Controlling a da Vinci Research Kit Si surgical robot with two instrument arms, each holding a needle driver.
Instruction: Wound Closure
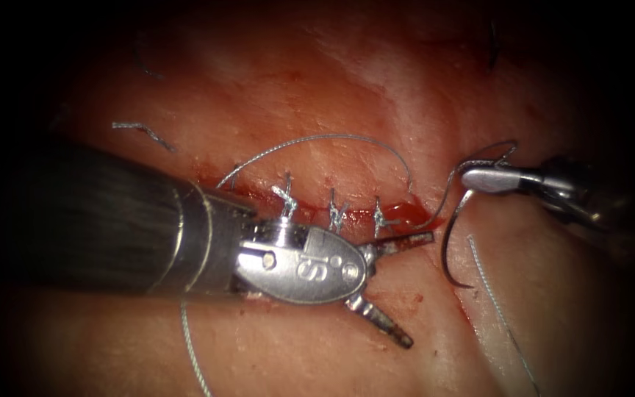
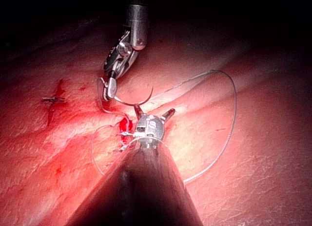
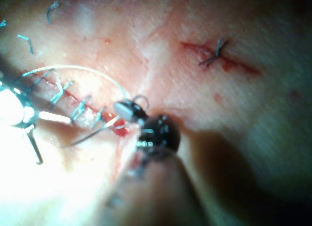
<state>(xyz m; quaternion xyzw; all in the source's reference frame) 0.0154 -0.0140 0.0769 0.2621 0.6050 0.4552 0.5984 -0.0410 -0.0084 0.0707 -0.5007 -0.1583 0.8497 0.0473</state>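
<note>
- Right pincer [image 1: 472, 179], endoscope view: closed on the needle [image 1: 448, 242] near its thread end, right of the cut [image 1: 332, 209], clear of the tissue [image 1: 376, 95]. Left pincer [image 1: 398, 290] gapes wide, empty.
- Left wrist view: needle [image 2: 139, 100] held free.
- Right wrist view: thread [image 3: 73, 68] arcs over the stitches.

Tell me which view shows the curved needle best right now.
The endoscope view: the thin curved steel needle hangs clear of the tissue, gripped near its thread end by the right end effector. The left wrist view shows its arc smaller; the right wrist view shows a faint sliver.

The needle [image 1: 451, 242] hangs clear of the tissue [image 1: 376, 95], right of the cut's [image 1: 310, 209] right end.
</note>
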